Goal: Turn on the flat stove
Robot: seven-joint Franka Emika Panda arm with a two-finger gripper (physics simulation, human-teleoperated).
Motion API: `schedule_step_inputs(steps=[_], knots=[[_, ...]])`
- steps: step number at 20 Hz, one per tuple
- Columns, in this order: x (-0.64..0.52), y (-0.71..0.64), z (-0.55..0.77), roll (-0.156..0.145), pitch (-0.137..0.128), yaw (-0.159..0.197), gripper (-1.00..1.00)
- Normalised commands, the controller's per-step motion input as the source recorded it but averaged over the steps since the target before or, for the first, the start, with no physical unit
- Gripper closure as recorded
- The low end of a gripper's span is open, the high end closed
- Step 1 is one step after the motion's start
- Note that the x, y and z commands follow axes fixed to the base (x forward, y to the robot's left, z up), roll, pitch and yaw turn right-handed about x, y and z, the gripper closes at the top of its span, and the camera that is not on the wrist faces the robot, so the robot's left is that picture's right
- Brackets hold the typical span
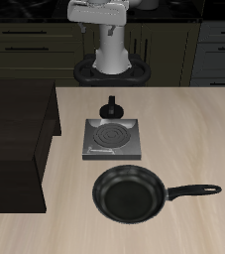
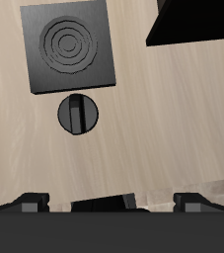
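A pale wooden table (image 1: 193, 129) seen from the front and above. Nearest the front edge lies a black frying pan (image 1: 131, 193), round, its long handle (image 1: 193, 190) pointing toward 3 o'clock. Just behind it, near the table's middle, sits the stove (image 1: 112, 139), a flat grey square plate with a dark spiral coil (image 1: 110, 134) on top. Its round black knob (image 1: 111, 108) stands at the stove's 12 o'clock edge, the side toward the robot. At the table's 9 o'clock side is a large dark block of cabinetry (image 1: 15, 144). Farthest back, at 12 o'clock, the white robot base (image 1: 112, 55) rises from a black ring mount.

The wrist camera looks straight down on the stove (image 2: 69, 46) and the knob (image 2: 79, 114), which has a raised bar across it. The gripper (image 2: 110, 205) shows only as dark finger parts at the frame's edge, high above the table and holding nothing; how wide it is set cannot be told.
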Motion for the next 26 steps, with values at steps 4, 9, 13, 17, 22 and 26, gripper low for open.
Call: schedule_step_inputs(steps=[4,9,13,17,22,26], knots=[[-0.18,0.34,0.17,0.078,-0.044,0.025,-1.00],[-0.03,0.21,-0.04,0.028,-0.036,0.057,-1.00],[0.07,0.02,-0.13,-0.001,-0.023,0.037,-1.00],[0.05,-0.04,-0.20,-0.003,0.014,-0.029,-1.00],[0.04,0.00,-0.16,-0.011,0.001,0.025,-1.00],[0.10,0.01,-0.15,-0.006,0.017,0.012,-1.00]])
